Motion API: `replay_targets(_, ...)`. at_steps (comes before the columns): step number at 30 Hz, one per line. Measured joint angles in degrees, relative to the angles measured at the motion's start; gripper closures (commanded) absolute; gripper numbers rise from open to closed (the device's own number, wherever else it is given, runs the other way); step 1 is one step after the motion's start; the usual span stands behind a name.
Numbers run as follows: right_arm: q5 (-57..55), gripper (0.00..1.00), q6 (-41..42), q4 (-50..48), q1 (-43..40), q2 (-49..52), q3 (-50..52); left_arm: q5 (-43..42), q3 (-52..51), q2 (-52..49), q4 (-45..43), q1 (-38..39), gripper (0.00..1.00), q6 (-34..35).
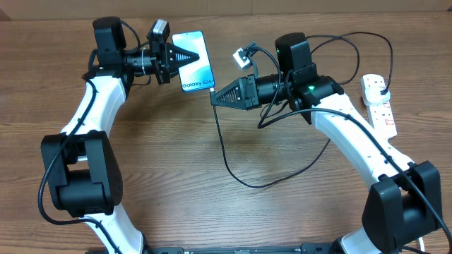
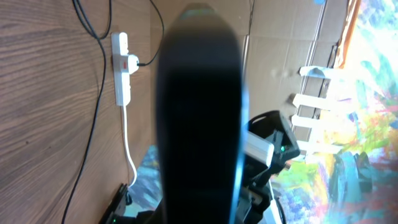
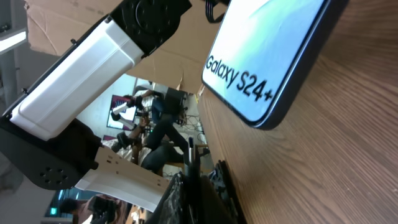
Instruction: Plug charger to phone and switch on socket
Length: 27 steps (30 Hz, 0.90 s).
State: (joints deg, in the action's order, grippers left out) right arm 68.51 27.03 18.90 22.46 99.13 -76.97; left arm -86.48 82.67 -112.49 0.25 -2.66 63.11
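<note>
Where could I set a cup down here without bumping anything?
The widest bare stretch of table lies at the front, between the two arm bases, below the loop of the charger. A smaller patch sits between the left arm and that cable. Crowded up top, where the left gripper, the phone and the right gripper meet, and beside the socket.

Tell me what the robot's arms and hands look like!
The left arm and right arm are white tubes with chunky black joints. The left hand and right hand are black pointed wedges. Thin black wires loop beside them, and a tiny green light glows on the right arm.
</note>
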Motion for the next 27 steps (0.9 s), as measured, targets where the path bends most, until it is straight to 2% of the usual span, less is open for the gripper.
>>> replay_targets(13, -2.6, 0.96, 1.3, -0.9, 1.4, 0.0, 0.0, 0.7, 0.0, 0.0, -19.7, 2.0, 0.96, 14.6)
replay_targets(22, -2.8, 0.96, 1.5, -1.3, 1.4, 0.0, 0.0, -0.1, 0.0, 0.0, -27.9, 2.6, 0.96, 17.3)
replay_targets(27, -2.8, 0.96, 1.5, -2.5, 1.4, 0.0, 0.0, -0.8, 0.0, 0.0, -29.1, 2.6, 0.96, 17.5)
